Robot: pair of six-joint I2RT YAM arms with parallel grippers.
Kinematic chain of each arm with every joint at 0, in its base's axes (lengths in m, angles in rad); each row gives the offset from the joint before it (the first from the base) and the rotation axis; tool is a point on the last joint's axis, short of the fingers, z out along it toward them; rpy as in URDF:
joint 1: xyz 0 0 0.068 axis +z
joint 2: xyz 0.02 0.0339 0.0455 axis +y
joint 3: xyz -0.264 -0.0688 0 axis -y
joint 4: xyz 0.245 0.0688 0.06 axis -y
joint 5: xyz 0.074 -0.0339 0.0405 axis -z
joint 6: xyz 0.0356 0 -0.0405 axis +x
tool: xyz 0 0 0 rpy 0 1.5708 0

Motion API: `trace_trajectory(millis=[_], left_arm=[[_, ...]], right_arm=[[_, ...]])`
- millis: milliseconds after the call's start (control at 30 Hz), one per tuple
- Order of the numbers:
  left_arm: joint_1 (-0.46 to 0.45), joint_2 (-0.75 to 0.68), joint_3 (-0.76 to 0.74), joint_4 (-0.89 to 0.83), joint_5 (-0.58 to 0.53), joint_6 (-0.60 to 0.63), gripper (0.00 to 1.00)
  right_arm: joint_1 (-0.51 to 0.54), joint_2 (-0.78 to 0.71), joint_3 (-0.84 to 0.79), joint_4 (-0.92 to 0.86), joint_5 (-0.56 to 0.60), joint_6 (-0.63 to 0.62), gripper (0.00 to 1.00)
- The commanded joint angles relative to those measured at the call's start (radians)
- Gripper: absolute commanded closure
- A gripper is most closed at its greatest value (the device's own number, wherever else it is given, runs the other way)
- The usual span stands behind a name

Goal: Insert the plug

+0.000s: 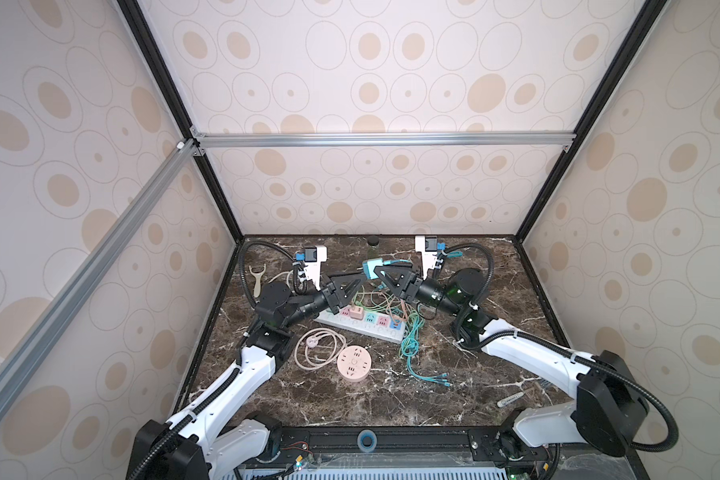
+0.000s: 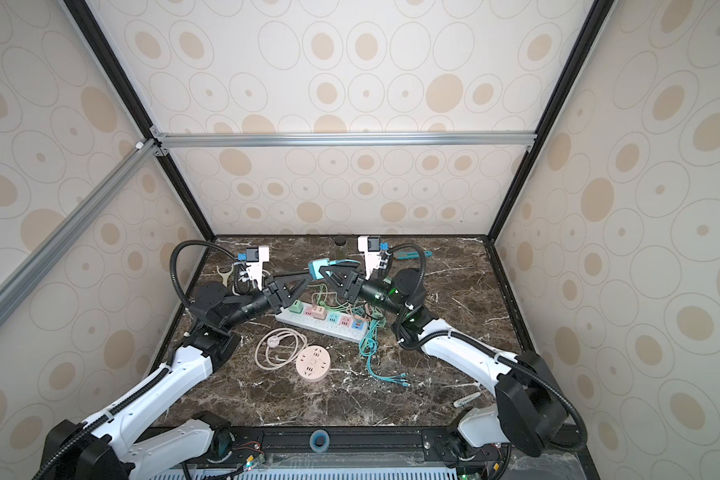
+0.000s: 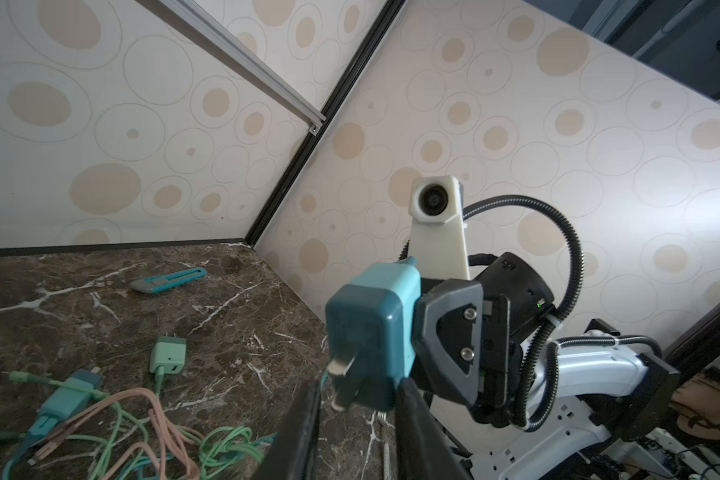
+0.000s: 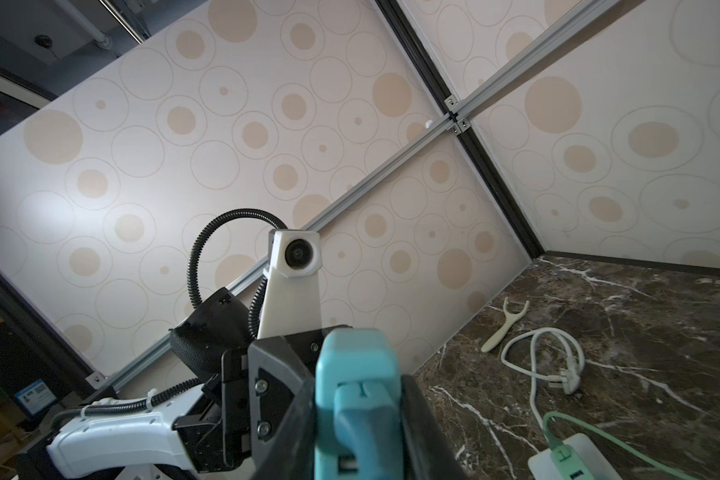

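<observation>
Dark marble tabletop (image 1: 350, 399) fills the booth floor. Near me lies a round pink socket hub (image 1: 353, 364), and just behind it the white power strip (image 1: 362, 331), crowded with small adapters and tangled cords. Above the strip, in mid-air, both arms meet on the teal plug (image 1: 371, 266). The right gripper (image 4: 360, 432) is clamped tight on its body. The left gripper (image 3: 358, 382) flanks the pronged end with its jaws set narrowly; whether they pinch the plug or stand just off it I cannot tell. It looks like a handover. To do it well, I'd say: let the left open fully and draw straight back off the prongs, then have the right turn the prongs downward, square over a free socket, clear of the cords. Far off, a teal utility knife (image 3: 169, 279) lies by the wall.
</observation>
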Motion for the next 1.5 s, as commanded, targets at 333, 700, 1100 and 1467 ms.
trace_trajectory(millis=[333,700,1100,1467], left_arm=[[0.004,-0.063,0.068,-0.412,-0.244,0.228,0.38],[0.022,-0.050,0.076,-0.680,-0.483,0.265,0.35],[0.161,-0.077,-0.001,-0.817,-0.518,0.275,0.35],[0.232,-0.015,-0.059,-0.759,-0.484,0.279,0.35]], right_arm=[[-0.145,-0.189,0.235,-0.642,-0.013,-0.320,0.87],[-0.231,-0.009,0.627,-1.128,-0.015,-0.567,0.89],[-0.230,0.051,0.550,-1.207,-0.045,-0.670,0.89],[-0.231,0.133,0.519,-1.171,-0.075,-0.711,0.90]])
